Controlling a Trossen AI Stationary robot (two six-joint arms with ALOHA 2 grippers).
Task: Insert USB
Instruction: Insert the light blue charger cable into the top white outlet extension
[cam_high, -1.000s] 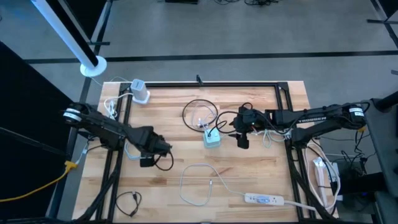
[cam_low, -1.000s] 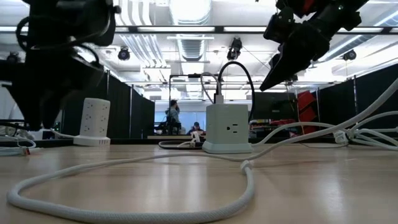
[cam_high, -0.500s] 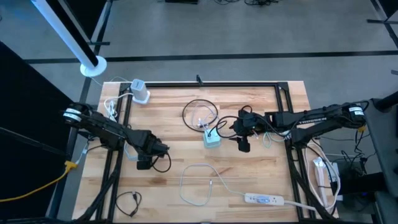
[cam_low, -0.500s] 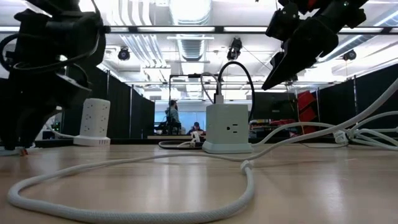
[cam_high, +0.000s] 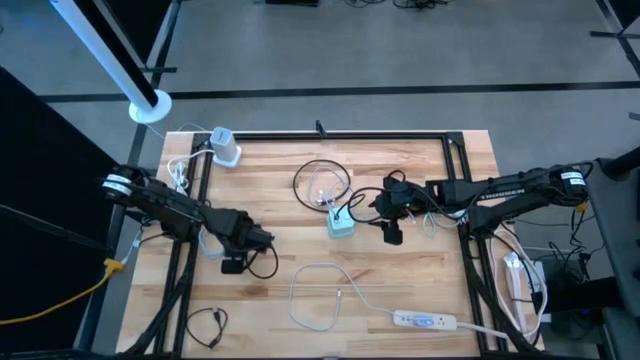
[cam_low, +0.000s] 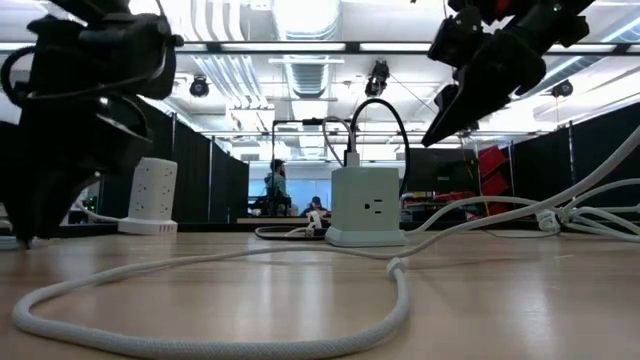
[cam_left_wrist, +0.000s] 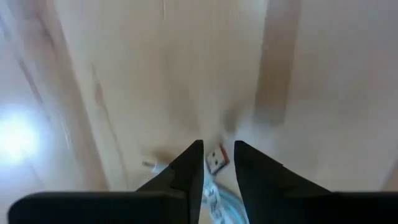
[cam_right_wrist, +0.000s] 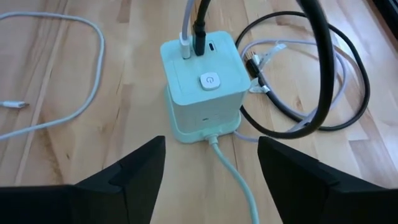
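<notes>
Small red-and-silver USB plug (cam_left_wrist: 216, 159) lies between the left gripper's (cam_left_wrist: 217, 163) narrowly parted fingers; right gripper (cam_right_wrist: 210, 160) spread wide

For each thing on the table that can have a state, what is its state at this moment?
Cube power hub: upright, one black and one white cable plugged into its top.
USB plug: lying on the wood between the left gripper fingers, not lifted.
Right gripper: open, empty, hovering beside the hub.
White tower strip: upright at the far left corner.
</notes>
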